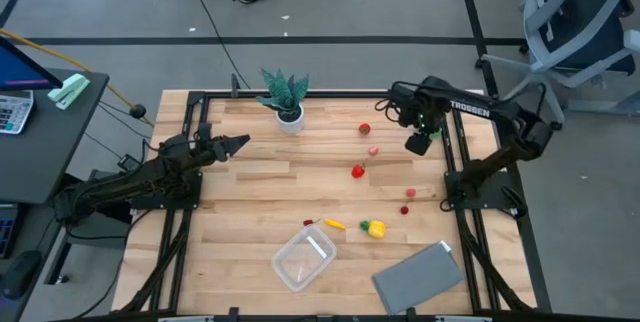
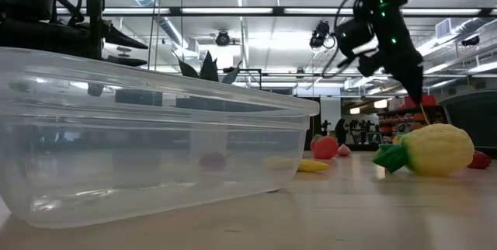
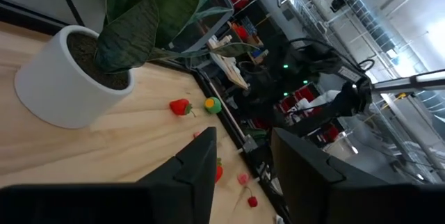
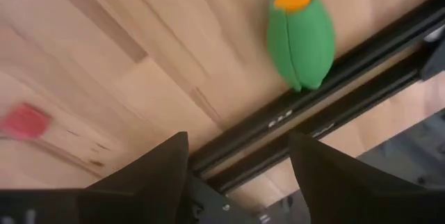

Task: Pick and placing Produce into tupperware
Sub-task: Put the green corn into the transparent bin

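The tupperware (image 1: 304,259) sits near the front edge of the wooden table (image 1: 250,192), just left of a flat grey sheet (image 1: 418,278); seen through its clear wall in the low view, it appears to hold nothing, though the reddish blur there may be a piece lying behind it. The produce is scattered loose on the wood: a yellow piece with green leaves (image 1: 376,228), a small yellow piece and a small dark red one (image 1: 332,223) lie just beyond the box, a red strawberry-like piece (image 1: 358,170) lies mid-table, a pink one (image 1: 373,149) and a red one (image 1: 365,129) sit farther back, and two small red pieces (image 1: 409,193) rest near the right rail. The right gripper (image 1: 418,143) hangs above the table's right side close to the black frame rail, its jaws apart and holding nothing; its wrist camera looks down on a green piece with an orange top (image 4: 300,36) lying against that rail. The left gripper (image 1: 238,143) waits at the left side of the table, pointing toward the potted plant (image 1: 286,98), its fingers (image 3: 197,172) spread and empty.
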Controlling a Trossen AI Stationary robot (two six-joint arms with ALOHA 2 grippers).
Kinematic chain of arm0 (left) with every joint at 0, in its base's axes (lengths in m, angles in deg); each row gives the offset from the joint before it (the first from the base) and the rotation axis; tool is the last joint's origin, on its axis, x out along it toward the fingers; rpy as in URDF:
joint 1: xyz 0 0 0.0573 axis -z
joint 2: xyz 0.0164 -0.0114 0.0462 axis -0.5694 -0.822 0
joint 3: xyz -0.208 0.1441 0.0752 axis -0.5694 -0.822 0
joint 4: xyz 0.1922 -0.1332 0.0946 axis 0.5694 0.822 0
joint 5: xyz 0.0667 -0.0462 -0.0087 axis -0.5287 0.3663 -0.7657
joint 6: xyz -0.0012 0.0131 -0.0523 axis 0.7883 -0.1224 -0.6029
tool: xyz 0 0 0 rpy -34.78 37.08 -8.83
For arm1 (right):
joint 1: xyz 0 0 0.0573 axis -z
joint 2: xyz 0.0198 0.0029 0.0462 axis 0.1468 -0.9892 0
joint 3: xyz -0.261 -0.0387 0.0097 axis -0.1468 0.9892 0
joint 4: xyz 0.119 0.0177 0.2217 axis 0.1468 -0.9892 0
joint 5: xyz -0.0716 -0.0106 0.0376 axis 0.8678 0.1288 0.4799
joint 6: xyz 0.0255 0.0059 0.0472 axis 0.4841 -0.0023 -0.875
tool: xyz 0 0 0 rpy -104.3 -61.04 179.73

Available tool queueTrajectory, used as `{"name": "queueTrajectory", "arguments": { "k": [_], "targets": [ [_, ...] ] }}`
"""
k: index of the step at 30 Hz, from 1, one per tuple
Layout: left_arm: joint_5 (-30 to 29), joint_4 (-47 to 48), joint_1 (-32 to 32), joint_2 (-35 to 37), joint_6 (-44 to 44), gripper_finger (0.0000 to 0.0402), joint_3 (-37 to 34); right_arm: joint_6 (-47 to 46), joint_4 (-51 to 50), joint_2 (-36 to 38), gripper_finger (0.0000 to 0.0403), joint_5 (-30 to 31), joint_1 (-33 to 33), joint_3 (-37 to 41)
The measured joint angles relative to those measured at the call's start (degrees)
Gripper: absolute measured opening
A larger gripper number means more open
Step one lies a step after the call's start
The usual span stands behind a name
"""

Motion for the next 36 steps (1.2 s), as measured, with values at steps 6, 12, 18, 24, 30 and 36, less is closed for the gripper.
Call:
{"name": "queueTrajectory", "arguments": {
  "k": [6, 12, 18, 24, 30, 36],
  "targets": [
    [0.0, 0.0, 0.0, 0.0, 0.1, 0.0143, 0.0, 9.1, 8.9, 1.4, 0.0255, 5.5, 2.3, 4.5],
    [0.0, 0.0, 0.0, 0.0, 0.1, 0.0147, 0.0, 12.8, 13.0, 0.4, 0.0269, 5.4, 4.2, 4.8],
    [0.0, 0.0, 0.0, 0.0, -1.0, 0.0144, 0.0, 12.9, 13.4, -2.5, 0.0287, 4.8, 7.0, 4.8],
    [0.0, 0.0, 0.0, 0.0, -1.2, 0.0135, 0.0, 12.9, 15.1, -6.1, 0.0298, 4.8, 9.3, 4.8],
    [0.0, 0.0, 0.0, 0.0, -1.4, 0.0139, 0.0, 13.1, 18.6, -9.3, 0.0298, 4.8, 10.2, 4.8],
    [0.0, 0.0, 0.0, 0.0, -1.4, 0.0133, 0.0, 13.2, 20.1, -12.6, 0.0298, 4.8, 10.9, 4.8]
  ]
}}
